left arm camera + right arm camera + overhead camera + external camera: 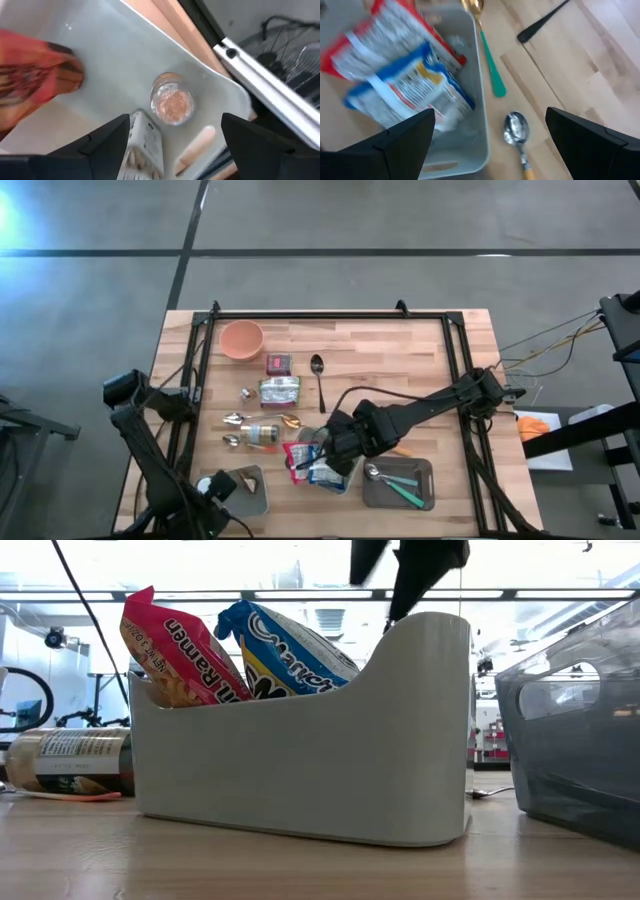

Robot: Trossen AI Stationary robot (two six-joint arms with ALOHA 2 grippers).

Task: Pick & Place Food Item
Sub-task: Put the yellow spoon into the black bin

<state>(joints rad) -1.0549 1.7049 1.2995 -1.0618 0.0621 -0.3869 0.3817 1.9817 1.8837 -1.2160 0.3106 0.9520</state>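
Observation:
A small round jar [172,102] with orange-brown contents stands in a grey tray [115,65], beside a white box [146,150] and a red-orange packet [35,80]. My left gripper [175,150] hangs open above the jar at the table's near left corner [224,485], pointing down. Nothing is between its fingers. A red ramen packet [385,35] and a blue packet [415,90] lean in a grey bin [300,760] near the table's middle. My right gripper [490,150] hovers open above that bin [335,452].
A dark tray [425,485] with green-handled spoons sits at the near right. A pink bowl [241,338], a red box [278,363], a black spoon [318,375], a silver pouch [280,390] and a lying jar [262,433] are spread over the table's left half.

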